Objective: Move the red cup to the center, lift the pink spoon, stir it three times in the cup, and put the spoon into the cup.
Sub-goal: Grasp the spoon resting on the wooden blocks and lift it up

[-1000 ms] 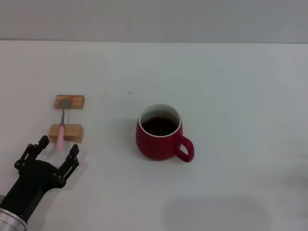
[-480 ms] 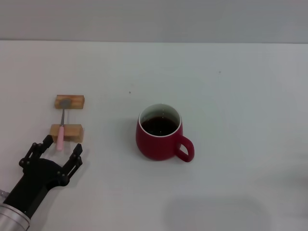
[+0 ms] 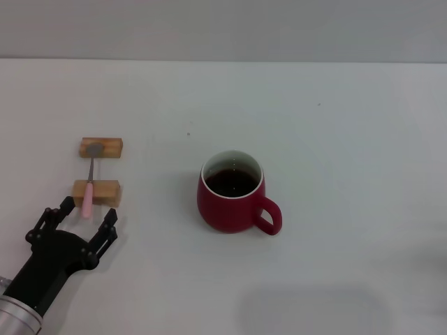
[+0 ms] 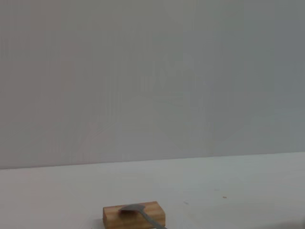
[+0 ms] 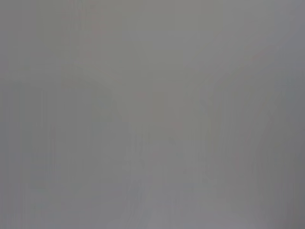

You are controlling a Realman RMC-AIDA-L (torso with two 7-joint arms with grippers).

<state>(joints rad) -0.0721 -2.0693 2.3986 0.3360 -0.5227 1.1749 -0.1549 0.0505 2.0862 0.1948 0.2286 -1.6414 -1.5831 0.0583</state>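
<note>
The red cup (image 3: 234, 194) stands near the middle of the white table, holding dark liquid, its handle toward the front right. The pink spoon (image 3: 89, 187) lies across two wooden blocks at the left, its grey bowl on the far block (image 3: 101, 148) and its pink handle over the near block (image 3: 96, 192). My left gripper (image 3: 78, 220) is open just in front of the handle end, one finger on each side, not touching it. In the left wrist view the far block (image 4: 134, 215) shows with the spoon bowl on it. My right gripper is out of view.
The white table (image 3: 335, 139) stretches wide to the right and behind the cup. A grey wall runs along its far edge. The right wrist view is plain grey.
My left gripper crept forward toward the spoon handle, then eased back slightly. The cup and spoon have not moved.
</note>
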